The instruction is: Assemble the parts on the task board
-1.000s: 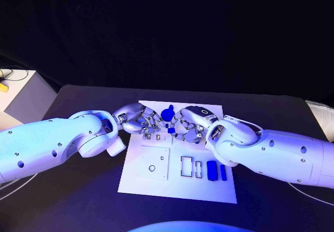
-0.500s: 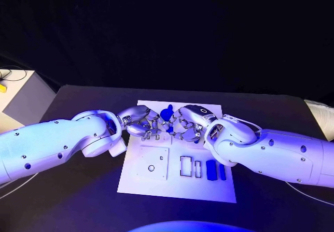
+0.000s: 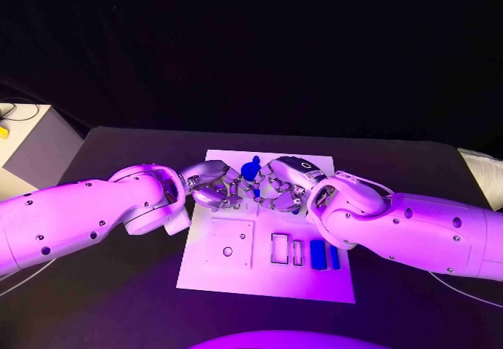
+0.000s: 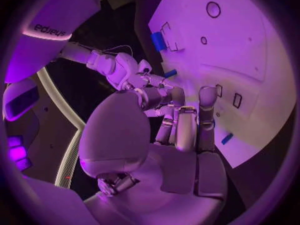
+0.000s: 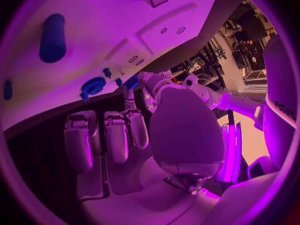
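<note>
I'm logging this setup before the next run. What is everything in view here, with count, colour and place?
Task board: one, white, middle of the black table.
Table: one, black, under the board.
Cylindrical parts: two, blue, side by side on the board's near right area.
Round part: one, blue, at the board's far end, between the two hands.
Small part: one, blue, at the fingertips of both hands; which holds it, I cannot tell.
White box: one, beside the table's far left corner.
Left robot hand: silver, over the board's far part.
Right robot hand: silver, facing the left one.
</note>
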Motion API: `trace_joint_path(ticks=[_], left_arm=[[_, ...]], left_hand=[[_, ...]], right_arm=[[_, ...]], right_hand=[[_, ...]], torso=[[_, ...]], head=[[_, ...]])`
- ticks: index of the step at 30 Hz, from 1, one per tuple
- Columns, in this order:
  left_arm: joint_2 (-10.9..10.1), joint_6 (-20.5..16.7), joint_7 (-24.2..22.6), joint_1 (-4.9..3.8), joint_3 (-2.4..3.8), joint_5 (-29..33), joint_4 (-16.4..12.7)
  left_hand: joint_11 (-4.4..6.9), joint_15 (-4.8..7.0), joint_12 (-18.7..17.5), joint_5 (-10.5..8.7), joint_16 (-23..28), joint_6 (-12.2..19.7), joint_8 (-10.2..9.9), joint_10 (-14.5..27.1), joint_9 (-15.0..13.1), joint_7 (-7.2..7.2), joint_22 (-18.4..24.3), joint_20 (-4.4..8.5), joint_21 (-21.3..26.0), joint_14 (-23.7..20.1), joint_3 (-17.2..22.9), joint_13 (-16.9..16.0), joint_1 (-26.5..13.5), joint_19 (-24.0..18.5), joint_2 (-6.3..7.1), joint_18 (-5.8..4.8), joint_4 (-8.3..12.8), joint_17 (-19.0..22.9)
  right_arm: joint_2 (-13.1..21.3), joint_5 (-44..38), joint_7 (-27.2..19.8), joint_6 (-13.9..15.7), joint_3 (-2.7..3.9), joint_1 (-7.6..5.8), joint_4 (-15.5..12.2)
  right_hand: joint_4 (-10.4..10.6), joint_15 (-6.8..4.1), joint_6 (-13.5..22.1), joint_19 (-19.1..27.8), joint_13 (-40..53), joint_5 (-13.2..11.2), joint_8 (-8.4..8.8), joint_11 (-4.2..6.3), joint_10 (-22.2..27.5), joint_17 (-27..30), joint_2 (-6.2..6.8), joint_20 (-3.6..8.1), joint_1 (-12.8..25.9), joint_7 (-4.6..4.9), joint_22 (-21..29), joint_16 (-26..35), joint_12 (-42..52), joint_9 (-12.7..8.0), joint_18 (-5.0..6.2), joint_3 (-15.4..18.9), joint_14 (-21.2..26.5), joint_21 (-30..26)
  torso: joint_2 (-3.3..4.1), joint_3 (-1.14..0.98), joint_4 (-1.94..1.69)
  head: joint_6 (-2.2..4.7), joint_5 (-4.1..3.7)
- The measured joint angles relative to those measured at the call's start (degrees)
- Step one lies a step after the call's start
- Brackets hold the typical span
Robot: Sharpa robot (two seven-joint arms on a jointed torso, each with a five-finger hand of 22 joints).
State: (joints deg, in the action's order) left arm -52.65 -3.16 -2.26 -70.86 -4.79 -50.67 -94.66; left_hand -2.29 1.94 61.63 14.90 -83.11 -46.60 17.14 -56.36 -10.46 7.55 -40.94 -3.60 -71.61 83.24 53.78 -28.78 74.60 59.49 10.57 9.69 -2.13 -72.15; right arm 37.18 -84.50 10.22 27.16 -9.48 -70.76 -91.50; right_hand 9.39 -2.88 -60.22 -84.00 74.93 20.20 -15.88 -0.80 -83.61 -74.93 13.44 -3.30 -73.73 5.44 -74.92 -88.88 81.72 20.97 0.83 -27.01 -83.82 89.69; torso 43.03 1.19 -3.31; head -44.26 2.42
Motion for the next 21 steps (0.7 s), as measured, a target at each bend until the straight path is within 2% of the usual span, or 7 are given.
trace_joint_path(ticks=[12,21], left_arm=[[-0.2,-0.06,0.69,-0.01,0.0,-0.87,0.33],[-0.29,-0.1,1.15,0.0,-0.01,-1.08,0.39]], left_hand=[[-0.02,0.0,0.0,-0.02,0.0,0.0,-0.03,0.01,0.08,0.0,-0.22,0.0,-0.27,0.0,0.62,0.0,-0.28,-0.01,0.29,0.0,0.62,-0.12],[-0.04,-0.21,0.26,-0.05,-0.21,-0.21,-0.31,0.03,0.14,0.21,-0.47,0.0,-0.49,0.2,0.62,-0.07,-0.28,-0.01,0.29,0.0,0.63,-0.43]], right_arm=[[0.32,0.0,0.17,0.01,0.02,0.01,-0.55],[0.43,-0.23,0.26,0.04,0.04,-0.01,-0.87]], right_hand=[[-0.01,0.0,0.07,0.0,-0.01,0.0,0.11,0.0,0.0,-0.02,0.15,0.0,0.15,-0.1,0.01,0.0,0.0,1.42,0.0,0.01,0.0,0.0],[-0.06,0.0,0.07,0.0,-0.01,-0.02,-0.07,0.0,0.0,-0.01,0.16,0.0,0.14,-0.1,0.01,0.0,0.0,1.44,0.0,0.06,0.0,0.0]], torso=[[-0.03,0.05,-0.01],[-0.05,0.07,-0.03]], head=[[-0.19,0.03],[-0.27,0.07]])
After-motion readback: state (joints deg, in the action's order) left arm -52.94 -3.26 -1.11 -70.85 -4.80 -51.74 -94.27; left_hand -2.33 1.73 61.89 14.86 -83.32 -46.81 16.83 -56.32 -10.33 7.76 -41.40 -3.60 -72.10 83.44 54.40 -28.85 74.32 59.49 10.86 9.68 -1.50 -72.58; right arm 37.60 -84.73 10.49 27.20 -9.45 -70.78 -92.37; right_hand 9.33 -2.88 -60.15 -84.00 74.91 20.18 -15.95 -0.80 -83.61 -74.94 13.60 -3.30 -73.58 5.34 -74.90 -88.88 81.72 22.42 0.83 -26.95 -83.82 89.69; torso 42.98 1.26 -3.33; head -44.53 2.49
